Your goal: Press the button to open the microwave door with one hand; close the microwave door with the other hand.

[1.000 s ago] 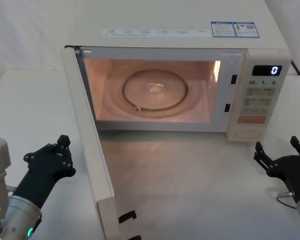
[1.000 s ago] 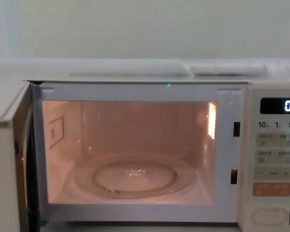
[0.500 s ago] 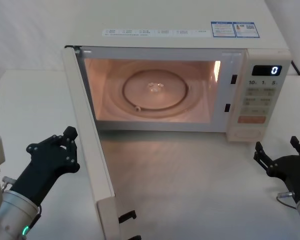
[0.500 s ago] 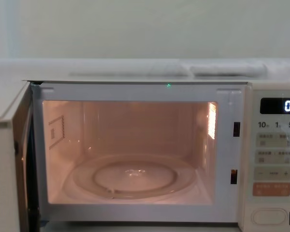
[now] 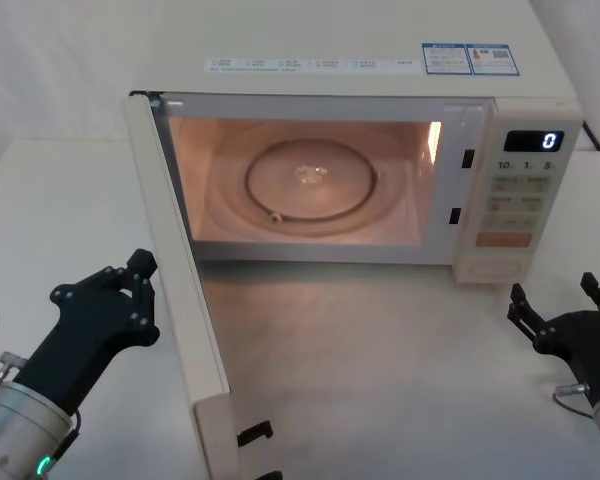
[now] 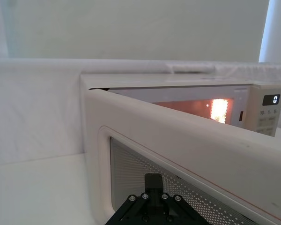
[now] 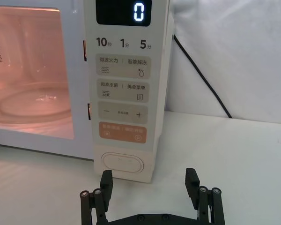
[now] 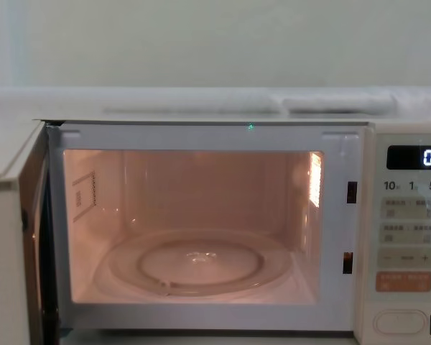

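The microwave door (image 5: 175,290) stands wide open at centre-left; the left gripper (image 5: 115,305), fingers pressed together, sits just beside its outer face. The right gripper (image 7: 150,187), fingers spread, sits lower right before the button (image 7: 124,164).

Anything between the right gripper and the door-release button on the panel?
No. The right wrist view shows only bare white tabletop between the open right gripper and the button; nothing blocks the stretch.

left claw (image 5: 130,290) raised, fingers together; right claw (image 5: 565,305) low, fingers spread.

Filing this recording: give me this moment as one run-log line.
cream microwave door: wide open | black left gripper: at door's outer face, contact unclear | black right gripper: open, before cream pill-shaped button
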`<act>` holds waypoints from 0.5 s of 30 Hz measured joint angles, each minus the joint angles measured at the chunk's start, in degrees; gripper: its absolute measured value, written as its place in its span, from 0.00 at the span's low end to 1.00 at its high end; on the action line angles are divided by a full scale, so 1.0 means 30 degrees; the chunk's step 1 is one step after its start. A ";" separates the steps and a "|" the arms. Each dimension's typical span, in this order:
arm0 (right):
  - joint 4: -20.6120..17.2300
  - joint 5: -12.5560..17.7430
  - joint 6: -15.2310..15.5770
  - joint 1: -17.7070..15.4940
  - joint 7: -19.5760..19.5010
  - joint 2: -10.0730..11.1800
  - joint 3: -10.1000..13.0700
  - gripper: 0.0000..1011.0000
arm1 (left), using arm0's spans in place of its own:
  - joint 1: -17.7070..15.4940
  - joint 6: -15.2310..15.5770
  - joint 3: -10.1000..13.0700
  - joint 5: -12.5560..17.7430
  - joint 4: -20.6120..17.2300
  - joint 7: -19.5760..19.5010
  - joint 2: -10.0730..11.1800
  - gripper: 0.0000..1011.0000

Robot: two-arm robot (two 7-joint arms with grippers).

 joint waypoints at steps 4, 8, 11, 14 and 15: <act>0.0000 0.0000 0.0000 -0.0001 0.0000 0.0000 -0.0001 0.99 | -0.0017 -0.0040 0.0135 -0.0096 0.0000 -0.0073 0.0137 0.00; -0.0001 0.0000 0.0000 -0.0001 0.0000 -0.0001 -0.0001 0.99 | -0.0042 -0.0130 0.0273 -0.0114 -0.0009 -0.0113 0.0236 0.00; -0.0001 0.0000 0.0000 -0.0001 -0.0001 0.0000 -0.0001 0.99 | -0.0063 -0.0197 0.0337 -0.0115 -0.0017 -0.0128 0.0279 0.00; 0.0000 0.0000 0.0000 0.0000 0.0000 0.0000 -0.0001 0.99 | -0.0105 -0.0276 0.0437 -0.0115 -0.0027 -0.0150 0.0330 0.00; 0.0000 0.0000 0.0000 -0.0002 0.0000 0.0000 -0.0001 0.99 | -0.0121 -0.0330 0.0485 -0.0115 -0.0046 -0.0167 0.0359 0.00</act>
